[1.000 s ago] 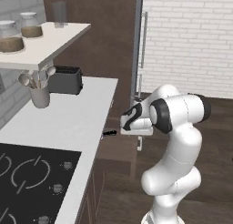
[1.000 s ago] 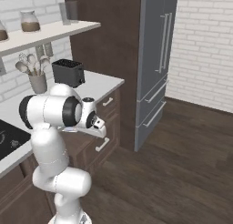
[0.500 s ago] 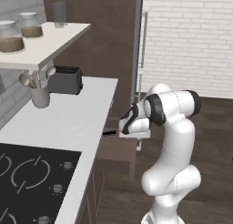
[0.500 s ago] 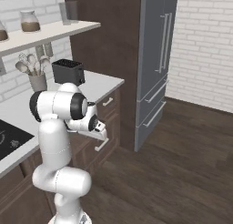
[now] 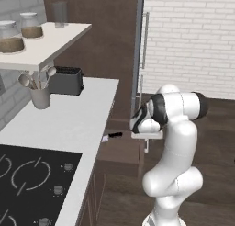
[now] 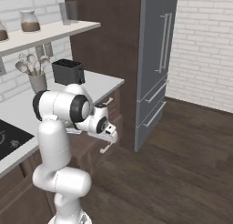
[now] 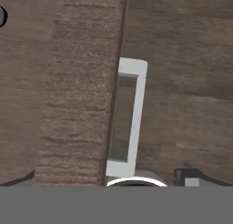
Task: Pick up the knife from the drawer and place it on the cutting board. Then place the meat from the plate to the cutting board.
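The drawer [image 5: 120,152] stands pulled out below the counter's edge. In it lies the knife [image 5: 111,136], black handle toward the arm and silver blade toward the counter. My gripper [image 5: 146,138] hangs just over the drawer's front, fingers pointing down, open and holding nothing. In the hand view the drawer's front edge [image 7: 77,104] and its white handle [image 7: 133,114] lie straight below the gripper [image 7: 108,178], and one dark fingertip [image 7: 189,175] shows at the lower right. From the right, the gripper [image 6: 111,138] sits above that handle [image 6: 106,148]. The cutting board, the meat and the plate are out of view.
On the white counter [image 5: 69,124] stand a black toaster [image 5: 65,80] and a utensil holder [image 5: 40,95], with a black cooktop [image 5: 32,183] nearer. A shelf with jars [image 5: 41,46] hangs above. A tall grey fridge [image 6: 157,63] stands beyond the drawer, with open wooden floor [image 6: 182,164] to its right.
The hand has shifted slightly over the drawer's front and tipped further down. The drawer and the knife in it have moved slightly further out, and the jaws stay open.
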Motion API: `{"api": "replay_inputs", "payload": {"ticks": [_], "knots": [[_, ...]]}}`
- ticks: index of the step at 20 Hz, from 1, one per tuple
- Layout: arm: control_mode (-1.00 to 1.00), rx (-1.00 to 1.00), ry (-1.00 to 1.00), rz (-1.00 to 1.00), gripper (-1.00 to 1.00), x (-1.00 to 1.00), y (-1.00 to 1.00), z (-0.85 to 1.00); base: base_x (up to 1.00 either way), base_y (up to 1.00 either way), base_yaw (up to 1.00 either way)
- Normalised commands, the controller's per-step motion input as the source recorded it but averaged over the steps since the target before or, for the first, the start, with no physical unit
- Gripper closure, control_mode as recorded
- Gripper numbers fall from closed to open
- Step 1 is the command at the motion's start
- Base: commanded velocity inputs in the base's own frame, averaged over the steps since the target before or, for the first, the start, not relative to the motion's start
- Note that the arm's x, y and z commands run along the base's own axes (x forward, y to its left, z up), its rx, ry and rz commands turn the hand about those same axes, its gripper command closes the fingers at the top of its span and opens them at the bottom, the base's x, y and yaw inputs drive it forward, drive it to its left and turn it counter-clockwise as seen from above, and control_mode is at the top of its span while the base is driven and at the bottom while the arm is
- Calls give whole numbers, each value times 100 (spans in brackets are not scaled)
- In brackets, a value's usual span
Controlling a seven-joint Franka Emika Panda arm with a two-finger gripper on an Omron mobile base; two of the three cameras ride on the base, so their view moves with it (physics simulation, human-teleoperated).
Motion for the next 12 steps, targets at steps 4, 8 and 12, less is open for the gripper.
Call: {"api": "replay_inputs", "payload": {"ticks": [4, 8, 12], "knots": [[-100, -1, 0, 0, -100, -42, -100, 9, 0, 0, 0], [-100, -3, 0, 0, -100, -52, -100, 17, 0, 0, 0], [-100, -7, 0, 0, -100, -64, -100, 12, 0, 0, 0]]}}
